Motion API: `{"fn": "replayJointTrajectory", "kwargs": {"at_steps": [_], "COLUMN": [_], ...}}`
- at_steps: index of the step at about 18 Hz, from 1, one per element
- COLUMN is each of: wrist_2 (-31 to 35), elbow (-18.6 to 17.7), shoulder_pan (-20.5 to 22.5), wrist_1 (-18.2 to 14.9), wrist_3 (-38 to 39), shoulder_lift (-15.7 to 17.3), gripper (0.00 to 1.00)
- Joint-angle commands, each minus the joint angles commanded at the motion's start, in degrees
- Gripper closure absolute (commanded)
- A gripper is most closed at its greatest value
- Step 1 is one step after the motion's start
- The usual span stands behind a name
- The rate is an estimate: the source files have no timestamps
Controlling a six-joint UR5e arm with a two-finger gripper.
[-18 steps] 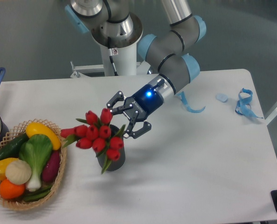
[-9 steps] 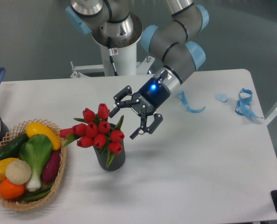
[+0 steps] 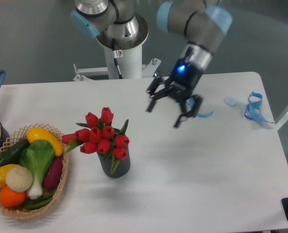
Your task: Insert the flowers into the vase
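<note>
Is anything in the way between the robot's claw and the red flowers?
No, nothing visible is. The gripper hangs open above bare table, up and to the right of the flowers, which already stand in the vase. The basket sits on their far side.

Bare table (image 3: 192, 174) lies right of and in front of the vase (image 3: 116, 165), giving open approach there. On its left the basket (image 3: 61, 187) of vegetables sits near, and the flowers (image 3: 100, 138) spread wider than its mouth, blocking a straight-down reach.
</note>
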State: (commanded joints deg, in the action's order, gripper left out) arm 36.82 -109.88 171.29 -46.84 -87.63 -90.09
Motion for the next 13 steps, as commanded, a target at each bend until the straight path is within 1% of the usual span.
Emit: {"fn": "replayJointTrajectory", "kwargs": {"at_steps": [1,2,4,5,6,7,8,9,11,12,13], "wrist_2": [0.96,3.49,11.82,14.91,16.60,17.83,19.41,21.77,25.91,26.45,26.46], "elbow": [1.58,3.16,5.89,6.95,7.57,8.36,8.97,9.41,10.47,10.82,10.83], "shoulder_pan": [0.62,0.89,0.98,0.89,0.98,0.98,0.98,1.33,2.38,3.26,4.22], "wrist_1": [-1.22,-2.89,-5.62,-6.50,-7.73,-9.57,-12.20,-15.01,-19.32,-20.82,-21.53], "wrist_3": [0.00,-0.09,-0.87,-1.40,-2.71,-5.68,-9.71,-14.37,-23.34,-25.64,-26.45], "shoulder_lift": [0.61,1.14,1.76,1.94,2.29,2.55,2.90,3.51,3.96,4.31,4.49], "gripper": [0.00,0.00,0.00,0.00,0.00,0.00,0.00,0.00,0.00,0.00,0.00]}}
